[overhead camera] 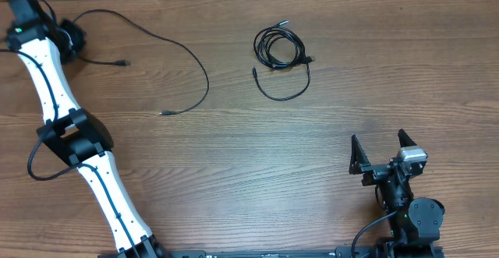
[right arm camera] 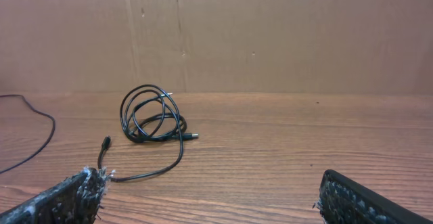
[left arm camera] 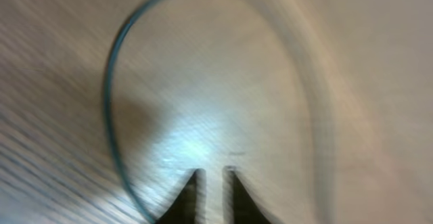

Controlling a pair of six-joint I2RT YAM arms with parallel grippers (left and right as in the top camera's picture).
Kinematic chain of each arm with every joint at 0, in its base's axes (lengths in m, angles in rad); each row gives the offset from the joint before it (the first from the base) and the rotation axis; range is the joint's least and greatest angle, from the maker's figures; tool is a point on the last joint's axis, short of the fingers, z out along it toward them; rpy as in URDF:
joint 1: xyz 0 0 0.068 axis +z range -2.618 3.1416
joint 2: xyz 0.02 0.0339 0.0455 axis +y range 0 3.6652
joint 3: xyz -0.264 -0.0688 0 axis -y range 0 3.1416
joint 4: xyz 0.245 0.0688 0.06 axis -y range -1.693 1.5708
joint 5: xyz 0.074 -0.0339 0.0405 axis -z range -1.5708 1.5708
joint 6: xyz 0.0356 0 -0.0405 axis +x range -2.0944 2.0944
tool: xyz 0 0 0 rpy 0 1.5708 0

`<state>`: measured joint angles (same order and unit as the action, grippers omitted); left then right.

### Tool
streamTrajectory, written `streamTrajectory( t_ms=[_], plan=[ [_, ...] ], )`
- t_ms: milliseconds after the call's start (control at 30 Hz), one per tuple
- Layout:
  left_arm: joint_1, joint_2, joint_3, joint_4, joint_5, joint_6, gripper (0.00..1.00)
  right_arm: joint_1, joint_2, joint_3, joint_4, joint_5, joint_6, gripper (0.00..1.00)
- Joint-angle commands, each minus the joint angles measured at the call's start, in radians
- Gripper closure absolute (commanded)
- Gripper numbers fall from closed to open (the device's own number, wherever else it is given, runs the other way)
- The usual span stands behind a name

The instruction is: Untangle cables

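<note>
1. Bearing: the coiled cables (overhead camera: 279, 47) lie on the table (overhead camera: 257, 180) at about 11 o'clock from the right end effector (overhead camera: 378, 136), the nearer arm.
2. Right end effector: jaws wide apart, empty.
3. Left end effector (left arm camera: 214, 187): jaws barely parted, gripping nothing visible; a loose cable (overhead camera: 207, 80) trails off toward 3 o'clock.

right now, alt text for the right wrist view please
A thin black cable coiled in loose loops lies on the brown wooden table, one plug end trailing toward the camera. The right gripper is open at the bottom; brown cardboard wall behind.
</note>
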<state>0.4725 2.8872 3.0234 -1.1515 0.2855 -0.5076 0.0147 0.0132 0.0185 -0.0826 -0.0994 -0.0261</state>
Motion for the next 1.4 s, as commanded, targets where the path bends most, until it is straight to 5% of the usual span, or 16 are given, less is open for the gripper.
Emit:
streamTrajectory(
  t_ms=[0,67,133,400,500,700,1367],
  plan=[
    [0.005,-0.138,0.116,-0.080,0.074,-0.036,0.74,-0.002,-0.002,-0.010,0.006,0.005,-0.005,0.00],
    [0.004,-0.179,0.116,-0.130,0.074,-0.035,0.69,-0.002,-0.002,-0.010,0.006,0.005,-0.005,0.00],
    [0.002,-0.213,0.116,-0.206,0.075,-0.030,0.51,-0.002,-0.002,-0.010,0.006,0.005,-0.005,0.00],
    [-0.036,-0.246,0.116,-0.541,0.086,-0.015,0.43,-0.002,-0.002,-0.010,0.006,0.005,-0.005,0.00],
    [-0.057,-0.252,0.114,-0.538,0.282,0.144,0.31,-0.002,-0.002,-0.010,0.006,0.005,-0.005,0.00],
    [-0.121,-0.299,0.114,-0.538,0.494,0.076,0.21,-0.002,-0.002,-0.010,0.006,0.005,-0.005,0.00],
    [-0.410,-0.611,0.062,-0.538,0.100,0.093,0.14,-0.002,-0.002,-0.010,0.006,0.005,-0.005,0.00]
  ],
)
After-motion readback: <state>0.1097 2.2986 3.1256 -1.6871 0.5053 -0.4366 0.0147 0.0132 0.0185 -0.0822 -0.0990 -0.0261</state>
